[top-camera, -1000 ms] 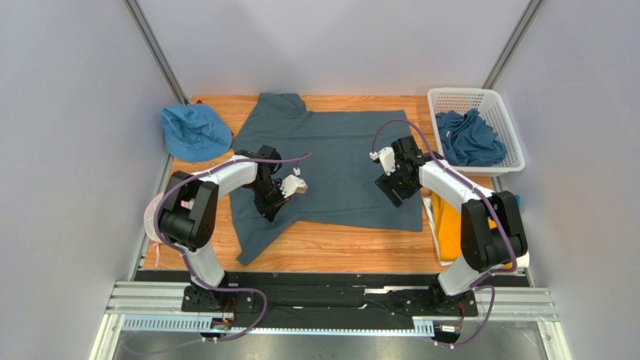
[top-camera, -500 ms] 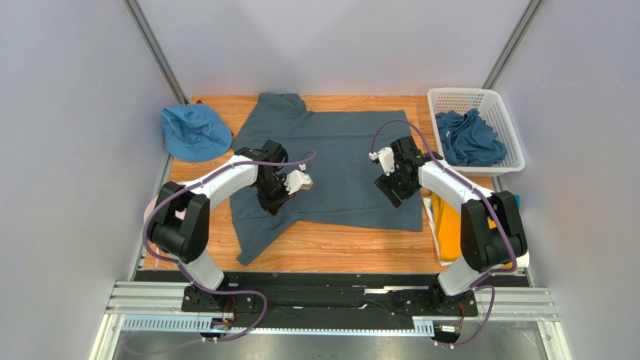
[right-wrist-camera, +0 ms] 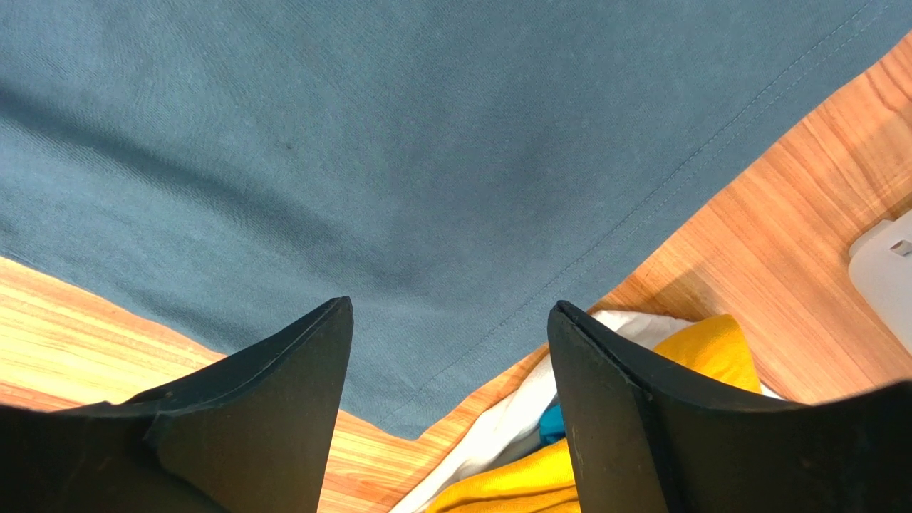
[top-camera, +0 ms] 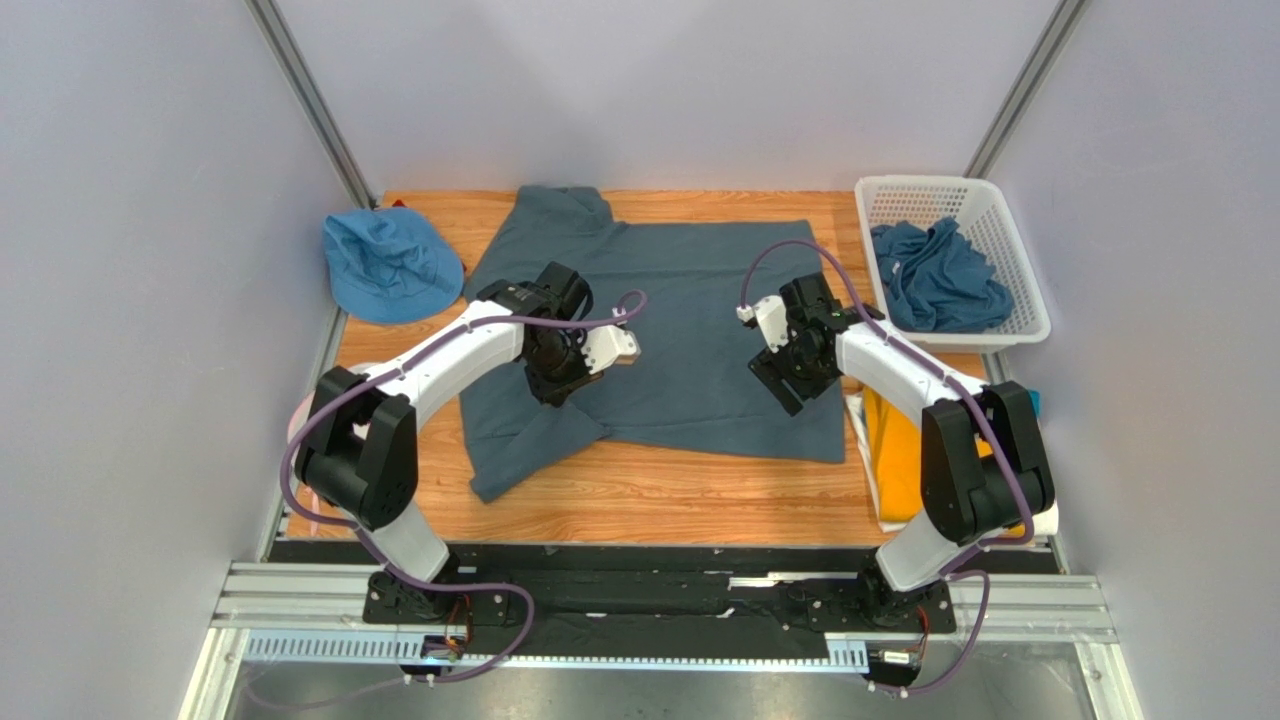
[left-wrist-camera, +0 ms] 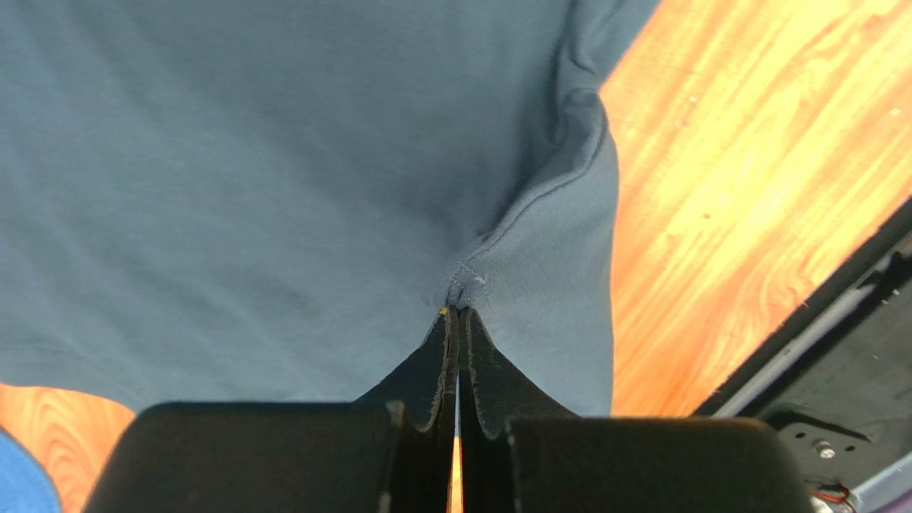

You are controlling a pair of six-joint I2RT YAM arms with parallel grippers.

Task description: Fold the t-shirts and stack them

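Note:
A dark slate-blue t-shirt (top-camera: 676, 323) lies spread flat on the wooden table (top-camera: 676, 503). My left gripper (top-camera: 559, 378) is shut on its near-left sleeve seam; the left wrist view shows the closed tips (left-wrist-camera: 458, 312) pinching the cloth (left-wrist-camera: 268, 160). My right gripper (top-camera: 796, 383) is open and empty, hovering above the shirt's right part (right-wrist-camera: 428, 139) near its hem. A stack with a mustard-yellow shirt (top-camera: 896, 450), a white one (right-wrist-camera: 514, 412) and a bright blue one (right-wrist-camera: 551, 422) lies at the right edge. More blue shirts (top-camera: 935, 278) fill the basket.
A white plastic basket (top-camera: 984, 210) stands at the back right. A bright blue floppy hat (top-camera: 388, 263) lies at the back left. Grey walls close in the table on three sides. A black rail (top-camera: 661, 558) runs along the near edge.
My left gripper has moved up and away from me, dragging the near-left sleeve inward over the shirt. The right arm has barely moved.

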